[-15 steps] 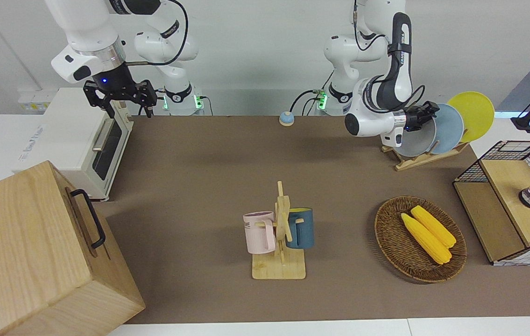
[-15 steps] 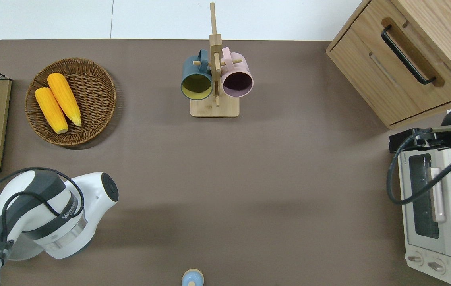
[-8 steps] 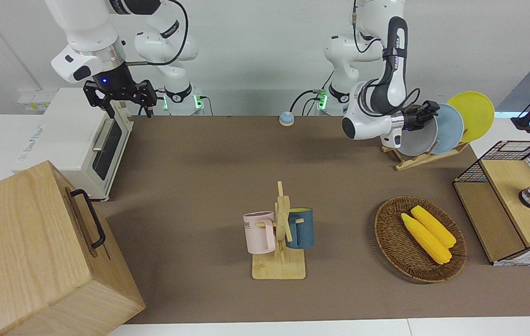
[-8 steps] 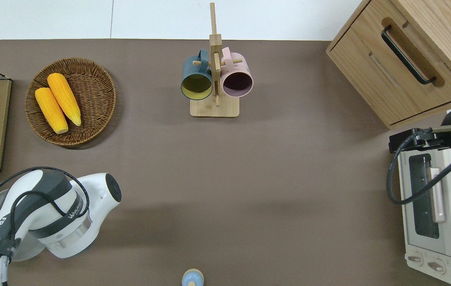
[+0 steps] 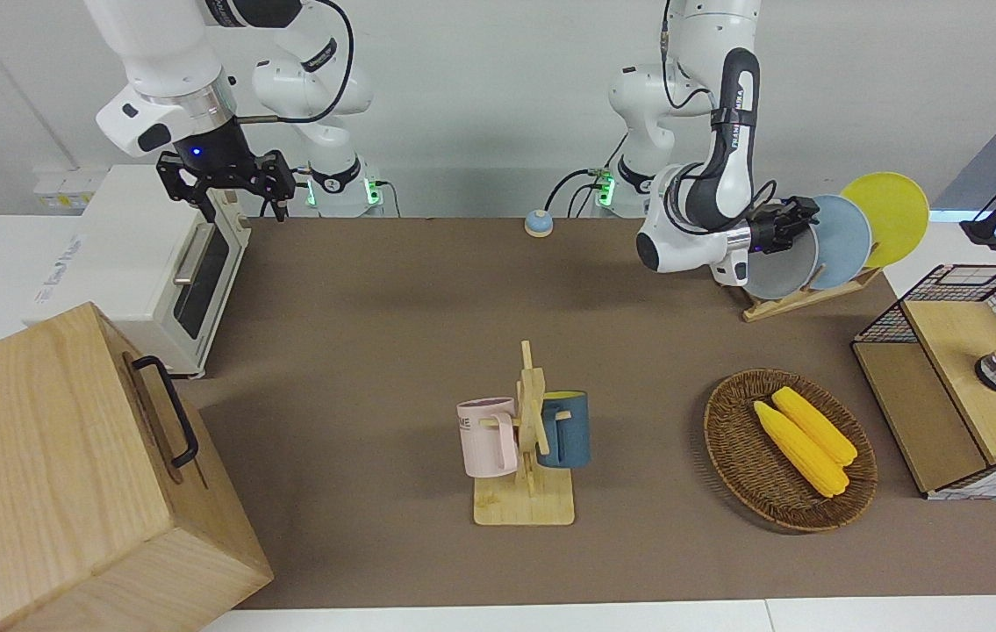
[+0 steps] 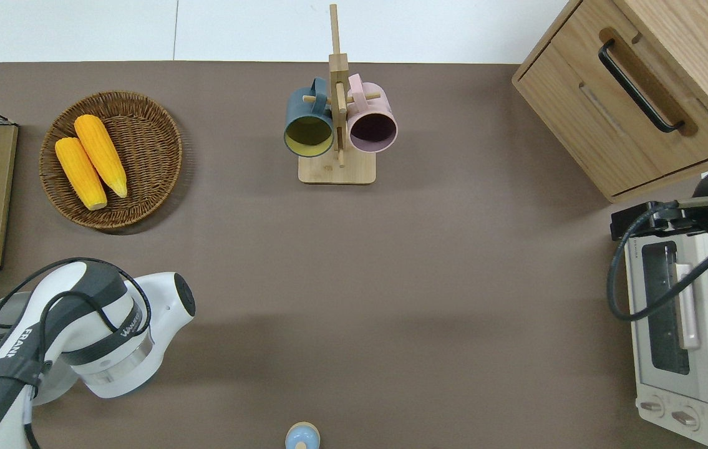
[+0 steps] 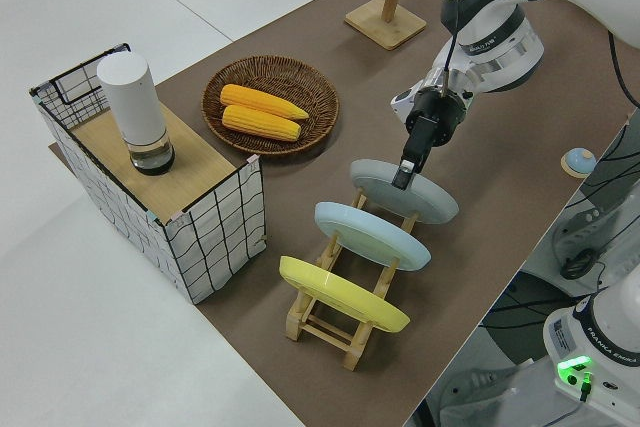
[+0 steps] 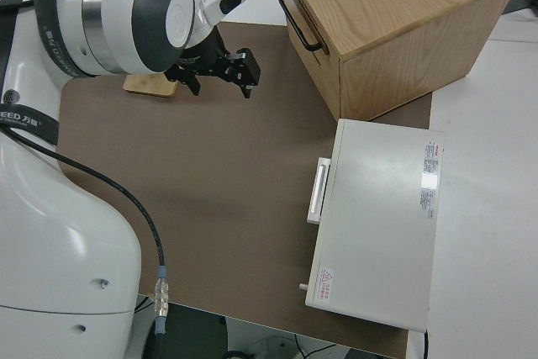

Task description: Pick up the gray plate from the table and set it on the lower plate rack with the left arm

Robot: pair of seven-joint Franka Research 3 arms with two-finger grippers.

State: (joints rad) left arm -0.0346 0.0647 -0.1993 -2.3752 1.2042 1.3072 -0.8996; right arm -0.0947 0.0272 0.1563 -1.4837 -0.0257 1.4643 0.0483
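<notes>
At the left arm's end of the table, on the wooden rack: gray plate slanted in the slot nearest the table's middle, blue plate and yellow plate in the slots after it. Left gripper at the gray plate's upper rim, fingers closed on its edge. Right gripper parked, fingers apart. Farther from the robots: basket with two corn cobs.
</notes>
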